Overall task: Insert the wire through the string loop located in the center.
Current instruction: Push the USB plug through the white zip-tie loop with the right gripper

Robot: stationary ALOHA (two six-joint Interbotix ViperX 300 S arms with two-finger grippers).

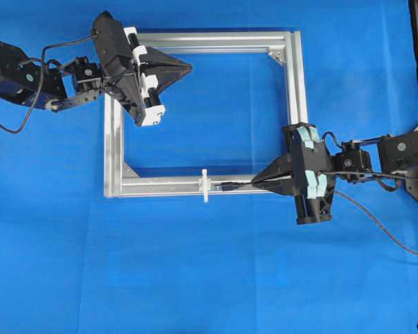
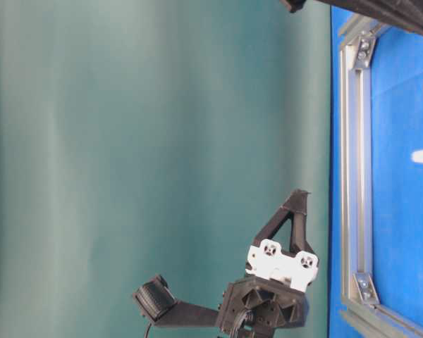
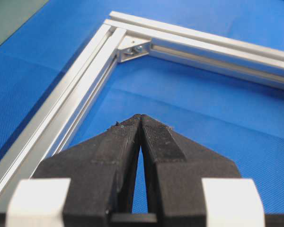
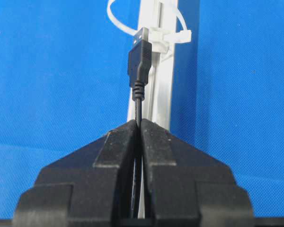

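Blue cloth (image 1: 209, 278) covers the whole work surface, and a rectangular silver frame (image 1: 299, 76) of aluminium bars lies flat on it. Taking that frame as the landmark, the string loop (image 1: 205, 185) sits about midway along its near bar, a small white tie crossing the bar, with its thin white ring arching above the bar in the right wrist view. The right gripper (image 1: 254, 183) is at the frame's near right corner, pointing along the near bar toward the loop; its jaws are pressed together on the wire (image 1: 228, 186), whose dark plug with a metallic tip sticks out ahead of the fingertips. In the right wrist view the plug tip is just short of the loop's ring, close to it and lined up with the bar. The rest of the wire trails away off the frame's right side. The left gripper (image 1: 188, 67) hovers over the frame's far left corner, jaws closed together with nothing between them.
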